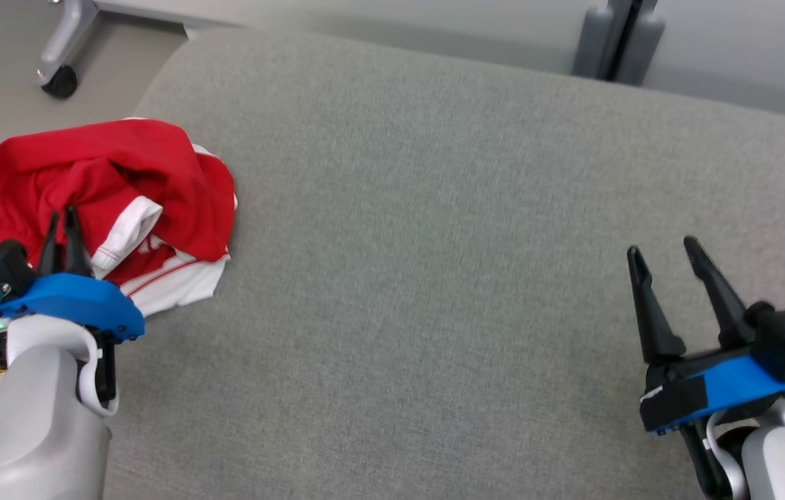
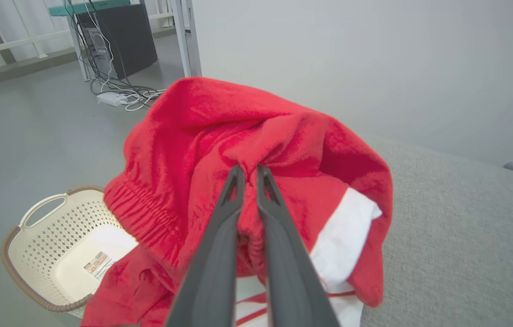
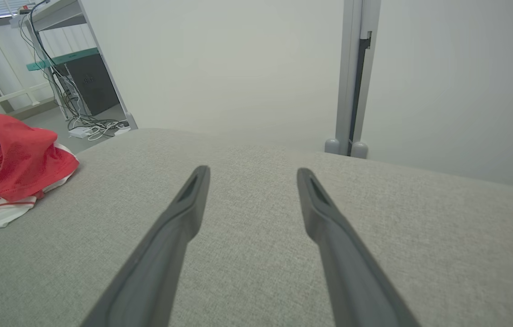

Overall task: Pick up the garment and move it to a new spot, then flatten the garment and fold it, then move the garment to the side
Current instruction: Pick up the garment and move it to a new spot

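Head view, cushion: a wide grey fabric cushion (image 1: 434,243) takes up most of the frame.
Head view, garment: the red garment (image 1: 114,187) with white trim lies bunched in a heap at the cushion's left edge and reaches out past that edge.
Head view, left gripper: the left gripper (image 1: 63,217) is at the cushion's left edge, on the near side of the heap. Its two dark fingers are close together, with the tips in the red cloth.
Head view, right gripper: the right gripper (image 1: 662,246) hangs over the cushion's near right part, well apart from the garment. Its fingers are spread wide with nothing between them.
Head view, castor: a dark castor (image 1: 59,82) stands on the floor beyond the cushion's far left corner.
Left wrist view, left gripper: the fingers (image 2: 220,236) are drawn nearly together and pinch a raised fold of red cloth at the tips.
Left wrist view, garment: the cloth humps up around the fingers, and a white panel with red stripes rests on the cushion's edge.
Left wrist view, basket: a cream perforated basket (image 2: 43,227) sits on the floor beside the cushion's edge. What looks like a paper label lies inside it.
Left wrist view, cables: tangled cables (image 2: 120,93) lie on the floor far beyond the cushion.
Right wrist view, right gripper: the fingers are wide apart above bare cushion and hold nothing.
Right wrist view, garment: the red and white heap is on the cushion's left end.
Right wrist view, post: a grey post (image 3: 352,77) rises behind the cushion's far edge.
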`<state>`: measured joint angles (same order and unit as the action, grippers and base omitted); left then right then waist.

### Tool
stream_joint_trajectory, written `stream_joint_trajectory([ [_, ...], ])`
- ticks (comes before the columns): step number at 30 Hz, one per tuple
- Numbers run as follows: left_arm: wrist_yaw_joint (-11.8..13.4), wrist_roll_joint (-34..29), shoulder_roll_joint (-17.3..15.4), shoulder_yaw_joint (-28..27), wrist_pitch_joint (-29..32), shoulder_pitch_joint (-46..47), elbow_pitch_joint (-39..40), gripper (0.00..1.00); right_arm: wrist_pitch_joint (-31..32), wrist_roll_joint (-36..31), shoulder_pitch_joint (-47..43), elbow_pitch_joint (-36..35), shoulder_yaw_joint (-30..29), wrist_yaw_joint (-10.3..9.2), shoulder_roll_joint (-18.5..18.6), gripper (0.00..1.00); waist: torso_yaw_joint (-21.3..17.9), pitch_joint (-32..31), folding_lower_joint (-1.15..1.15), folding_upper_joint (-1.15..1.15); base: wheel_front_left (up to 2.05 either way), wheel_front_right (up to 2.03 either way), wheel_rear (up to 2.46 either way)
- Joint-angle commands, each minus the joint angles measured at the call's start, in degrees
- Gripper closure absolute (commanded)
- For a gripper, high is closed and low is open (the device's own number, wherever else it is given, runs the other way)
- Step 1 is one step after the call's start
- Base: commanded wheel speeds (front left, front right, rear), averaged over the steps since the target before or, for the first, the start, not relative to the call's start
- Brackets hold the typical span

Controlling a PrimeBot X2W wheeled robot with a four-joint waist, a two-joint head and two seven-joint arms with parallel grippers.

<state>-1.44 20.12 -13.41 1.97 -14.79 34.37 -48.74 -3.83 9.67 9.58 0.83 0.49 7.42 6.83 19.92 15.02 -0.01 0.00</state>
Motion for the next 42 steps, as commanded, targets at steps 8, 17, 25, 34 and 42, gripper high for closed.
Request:
stream_joint_trajectory([
  [8, 3.51, -2.53, -1.33, -0.31, -0.13, -11.0, 18.78, 1.0, -2.39, 1.06, -3.7, 2.55, 1.52, 0.12, -2.2, 0.0, -4.14, -10.02, 0.01, 0.0, 0.0, 0.0, 0.0],
  [17, 5.8, -4.26, -0.14, 3.66, 7.84, -23.56, 42.51, 1.0, -2.98, 1.79, -6.45, 3.17, 2.7, 0.09, -3.19, 0.0, -9.83, -14.18, 0.01, 0.0, 0.0, 0.0, 0.0],
  [25, 1.82, -5.15, 4.29, 14.16, 12.86, -21.81, 50.48, 1.0, -2.81, 1.44, -4.67, 1.62, 2.14, 0.09, -3.4, 0.0, -18.38, -10.35, 0.01, 0.0, 0.0, 0.0, 0.0],
  [34, -3.29, -6.33, 8.14, 25.5, 14.93, -14.87, 45.57, 1.0, -4.8, 2.29, -2.35, 2.33, 1.92, 0.09, -3.66, 0.0, -29.19, -4.35, 0.01, 0.0, 0.0, 0.0, 0.0],
  [42, -5.28, -4.89, 9.46, 33.37, 14.47, -11.61, 34.31, 1.0, -6.97, 3.06, -0.57, 3.9, 1.79, 0.09, -3.89, 0.0, -33.16, -0.28, 0.01, 0.0, 0.0, 0.0, 0.0],
])
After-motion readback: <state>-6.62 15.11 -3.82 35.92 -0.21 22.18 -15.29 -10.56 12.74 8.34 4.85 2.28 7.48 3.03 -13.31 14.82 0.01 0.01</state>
